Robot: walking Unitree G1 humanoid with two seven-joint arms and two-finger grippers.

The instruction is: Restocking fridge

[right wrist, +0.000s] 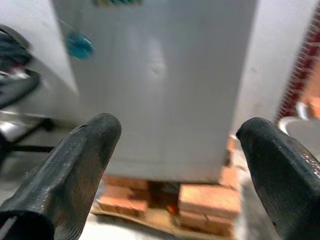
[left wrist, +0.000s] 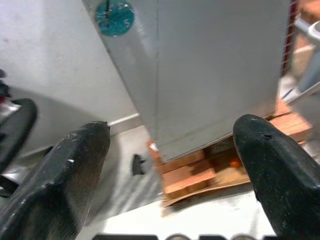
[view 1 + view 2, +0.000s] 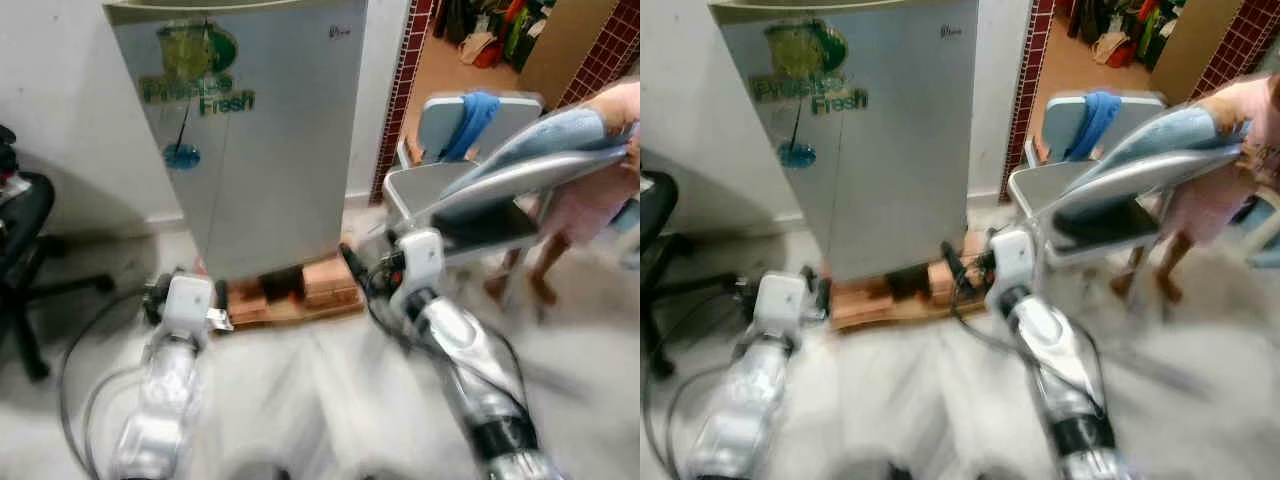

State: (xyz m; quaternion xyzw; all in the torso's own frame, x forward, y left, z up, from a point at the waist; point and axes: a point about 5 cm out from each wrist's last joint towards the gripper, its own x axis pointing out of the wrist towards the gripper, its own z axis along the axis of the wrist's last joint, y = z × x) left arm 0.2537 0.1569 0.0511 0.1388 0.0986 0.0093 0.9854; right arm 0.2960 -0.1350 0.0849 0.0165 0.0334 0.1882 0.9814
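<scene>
A small silver fridge point(image 3: 250, 140) with a green "Fresh" sticker stands against the white wall, door closed, raised on a base of bricks point(image 3: 300, 290). My left arm point(image 3: 175, 360) reaches toward its lower left corner. In the left wrist view my left gripper point(image 2: 172, 127) is open with nothing between its fingers, facing the fridge's corner and the bricks. My right arm point(image 3: 450, 330) is held out toward the lower right of the fridge. My right gripper point(image 1: 180, 125) is also open and empty, facing the door front. The picture is blurred by motion.
A person in pink point(image 3: 600, 170) stands at the right behind a grey chair point(image 3: 470, 200) with a blue cloth point(image 3: 470, 120) on it. A black office chair point(image 3: 25, 240) stands at the left. Cables point(image 3: 80, 360) loop beside my arms. A doorway point(image 3: 470, 50) opens at back right.
</scene>
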